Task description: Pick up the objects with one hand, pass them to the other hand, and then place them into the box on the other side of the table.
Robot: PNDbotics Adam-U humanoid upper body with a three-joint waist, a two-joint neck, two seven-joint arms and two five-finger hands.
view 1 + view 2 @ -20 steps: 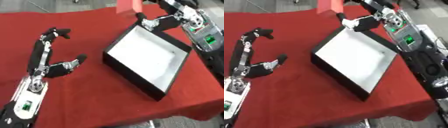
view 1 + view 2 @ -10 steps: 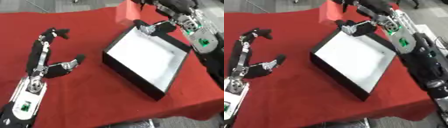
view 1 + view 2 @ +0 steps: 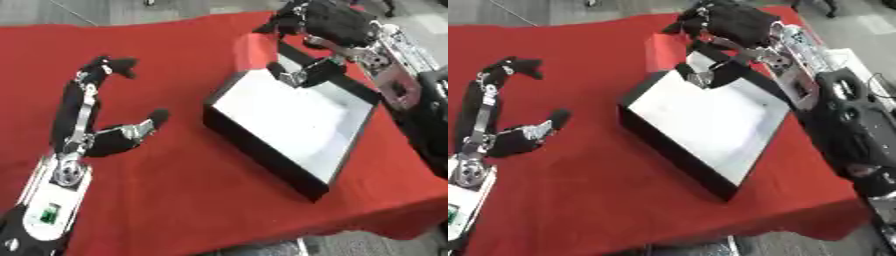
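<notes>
Red cloth covers our table. Our right hand, fingers curled on a red block, hovers over the box; release remains. Left hand hovers open.

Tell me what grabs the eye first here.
The black box with its pale floor, sitting askew on the red cloth right of centre, stands out most. Over its far corner hangs the right hand, with a red block beside it against the box's far-left wall; whether the fingers hold it I cannot tell. The left hand hovers open above the cloth at the left.
</notes>
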